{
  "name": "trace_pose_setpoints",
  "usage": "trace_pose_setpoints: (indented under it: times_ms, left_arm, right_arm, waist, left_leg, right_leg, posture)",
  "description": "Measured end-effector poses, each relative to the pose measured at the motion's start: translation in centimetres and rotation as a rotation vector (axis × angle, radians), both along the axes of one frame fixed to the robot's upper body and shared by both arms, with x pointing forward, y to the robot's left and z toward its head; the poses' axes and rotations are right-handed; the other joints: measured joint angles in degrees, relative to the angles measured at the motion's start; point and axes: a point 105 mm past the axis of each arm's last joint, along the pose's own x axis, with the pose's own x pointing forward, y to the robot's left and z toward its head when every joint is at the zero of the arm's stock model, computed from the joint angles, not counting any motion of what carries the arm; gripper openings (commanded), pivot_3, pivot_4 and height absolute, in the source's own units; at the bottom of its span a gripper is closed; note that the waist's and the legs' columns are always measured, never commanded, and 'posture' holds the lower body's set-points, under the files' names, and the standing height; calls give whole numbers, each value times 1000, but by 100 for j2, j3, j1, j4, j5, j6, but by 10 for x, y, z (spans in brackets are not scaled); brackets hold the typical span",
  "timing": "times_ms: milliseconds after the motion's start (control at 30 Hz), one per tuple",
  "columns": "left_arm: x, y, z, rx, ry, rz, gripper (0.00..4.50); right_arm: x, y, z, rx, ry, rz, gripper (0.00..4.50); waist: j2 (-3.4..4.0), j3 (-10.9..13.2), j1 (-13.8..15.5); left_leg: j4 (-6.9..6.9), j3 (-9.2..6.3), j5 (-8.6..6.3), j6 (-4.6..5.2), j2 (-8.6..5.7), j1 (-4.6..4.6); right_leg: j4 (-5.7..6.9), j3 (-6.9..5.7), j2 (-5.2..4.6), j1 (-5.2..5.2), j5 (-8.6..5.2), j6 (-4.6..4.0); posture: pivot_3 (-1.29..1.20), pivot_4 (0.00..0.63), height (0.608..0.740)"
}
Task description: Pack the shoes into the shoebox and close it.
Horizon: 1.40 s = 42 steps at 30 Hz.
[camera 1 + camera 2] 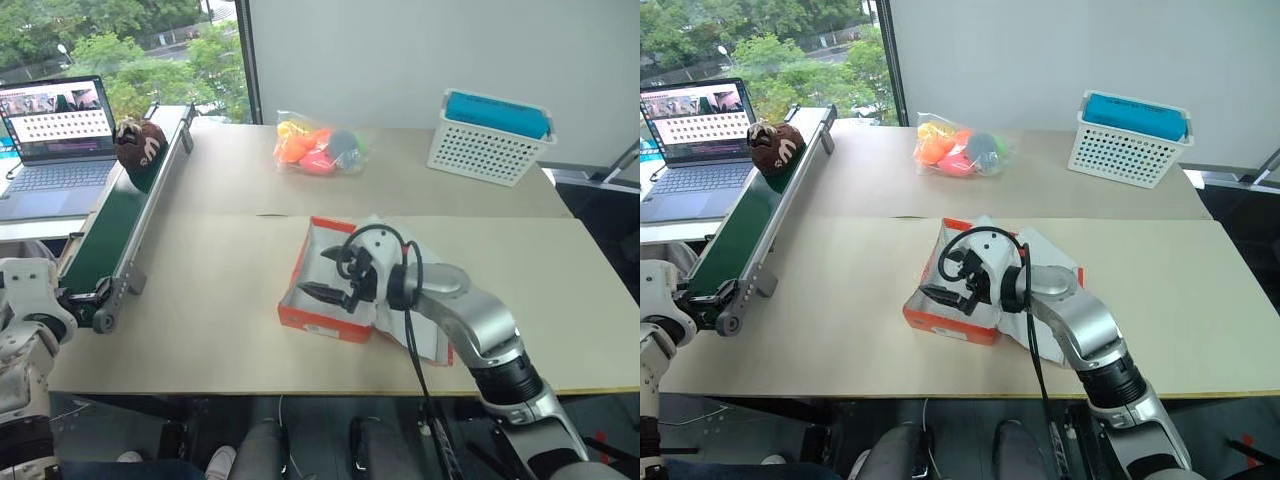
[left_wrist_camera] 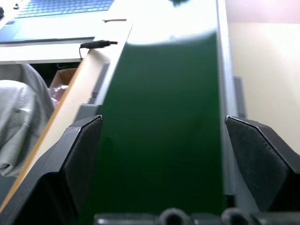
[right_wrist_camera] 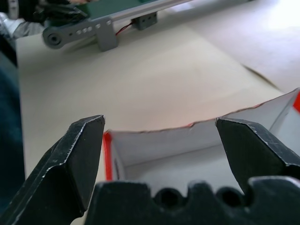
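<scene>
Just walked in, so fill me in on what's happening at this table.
A humanoid robot is packing shoes. Its right hand hovers open over the open, empty shoebox. One brown shoe sits at the far end of the green conveyor; the open left hand waits at the near end.

No text, label, brand, number or sign could be read anywhere. The laptop (image 1: pixel 57 130) screen showed rows of small marks and a strip of thumbnails, too small to make out. The shoe (image 1: pixel 140 144) on the belt bore pale marks that looked like letters. The shoebox (image 1: pixel 330 290) showed orange-red sides, one with a white label, and a white inside with no print that could be read.
</scene>
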Motion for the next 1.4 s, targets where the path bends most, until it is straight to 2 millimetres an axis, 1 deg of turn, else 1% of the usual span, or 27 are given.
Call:
trace_pose_setpoints:
  times_ms: [100,267,700,1200,1400]
  left_arm:
    - [1,0,1,1,-8,1,4500]
    - [0,1,1,3,-6,8,4500]
    - [-1,2,0,4,-4,12,4500]
    - [2,2,3,-3,-16,12,4500]
    - [3,5,4,-22,-27,24,4500]
  right_arm:
    - [-5,3,0,-4,2,37,4452]
    - [-6,4,0,-3,6,50,4452]
    - [-5,9,2,57,29,15,4452]
    - [-3,9,3,61,23,-14,4452]
    - [-2,9,3,65,22,-17,4452]
  waist:
    - [-2,-1,-1]
    - [-3,-2,-4]
    - [-5,-3,-4]
    - [-5,-3,-4]
    - [-6,-4,-5]
  left_leg:
    - [0,0,0,0,2,1]
    - [0,1,0,0,2,0]
    - [0,0,-1,-1,2,1]
    - [0,1,0,-1,2,1]
    - [0,1,0,0,1,1]
  right_leg:
    - [0,0,1,0,0,0]
    - [0,0,1,0,0,0]
    - [0,-1,0,0,1,-1]
    - [0,-1,1,0,1,-2]
    - [1,-1,1,0,1,-1]
  posture:
    - [0,150,740]
    - [0,150,740]
    - [0,150,740]
    - [0,150,740]
    - [0,150,740]
